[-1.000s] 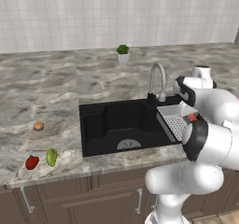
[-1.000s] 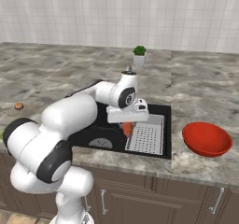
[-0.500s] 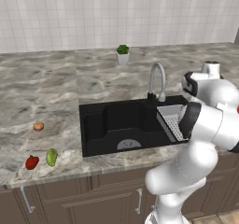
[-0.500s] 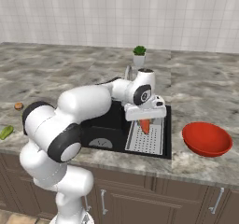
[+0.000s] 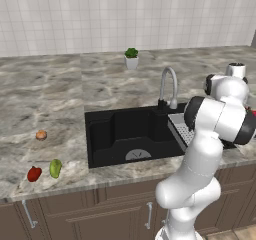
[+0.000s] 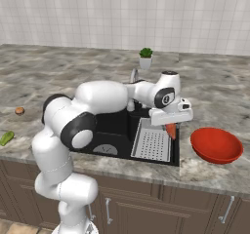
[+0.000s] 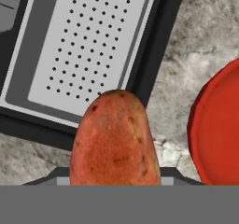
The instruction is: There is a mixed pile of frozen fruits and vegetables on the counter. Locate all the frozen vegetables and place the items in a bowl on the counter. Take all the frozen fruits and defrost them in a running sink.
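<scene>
My gripper (image 6: 171,126) is shut on the orange-red carrot-like vegetable (image 6: 171,131), which hangs point down over the right rim of the black sink (image 6: 110,130). In the hand view the vegetable (image 7: 115,141) sits between the grey perforated rack (image 7: 88,45) and the red bowl (image 7: 217,125). The bowl (image 6: 216,145) stands on the counter (image 6: 58,77) just right of the gripper. Far left on the counter lie the red vegetable (image 5: 34,174), the yellow-green fruit (image 5: 55,168) and the brown ball (image 5: 41,134).
A curved steel faucet (image 5: 169,86) rises behind the sink. A small potted plant (image 6: 145,57) stands near the tiled back wall. The counter's front edge runs just in front of the sink and the bowl. My arm arches over the basin.
The arm has swung to the right, carrying the orange-red vegetable from above the rack to the sink's right rim, closer to the red bowl. The grip stays the same.
</scene>
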